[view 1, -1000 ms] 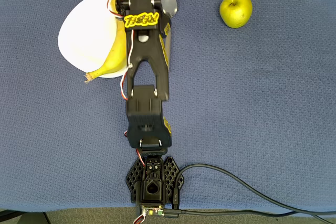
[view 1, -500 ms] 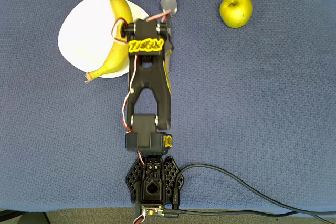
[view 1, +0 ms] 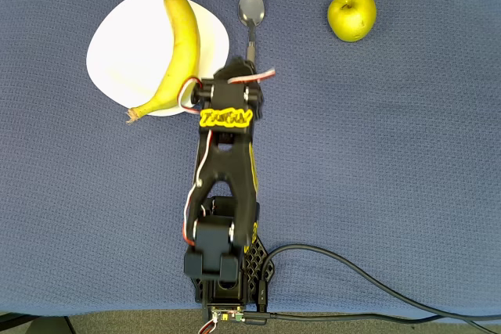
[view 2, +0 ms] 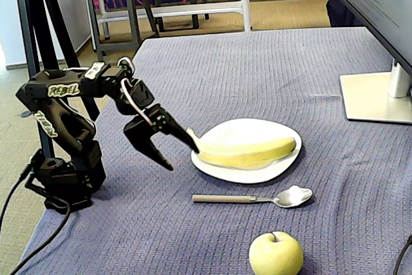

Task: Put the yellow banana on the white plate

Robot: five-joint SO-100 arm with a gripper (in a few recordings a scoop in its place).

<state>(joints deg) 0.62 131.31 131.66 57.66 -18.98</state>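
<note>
The gripper [view 2: 172,148] is seen with its 2 fingers spread apart and empty, just beside the stem of the yellow banana [view 1: 179,51], which lies across the white plate [view 1: 117,52]. A straight, raised retreat is advised, clear of the stem and the spoon [view 2: 257,198].

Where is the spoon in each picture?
Overhead view: the spoon is at the top middle, bowl upward, just right of the plate.
Fixed view: the spoon lies low in the middle, in front of the plate.
Shared landmark: the banana on the plate.
</note>
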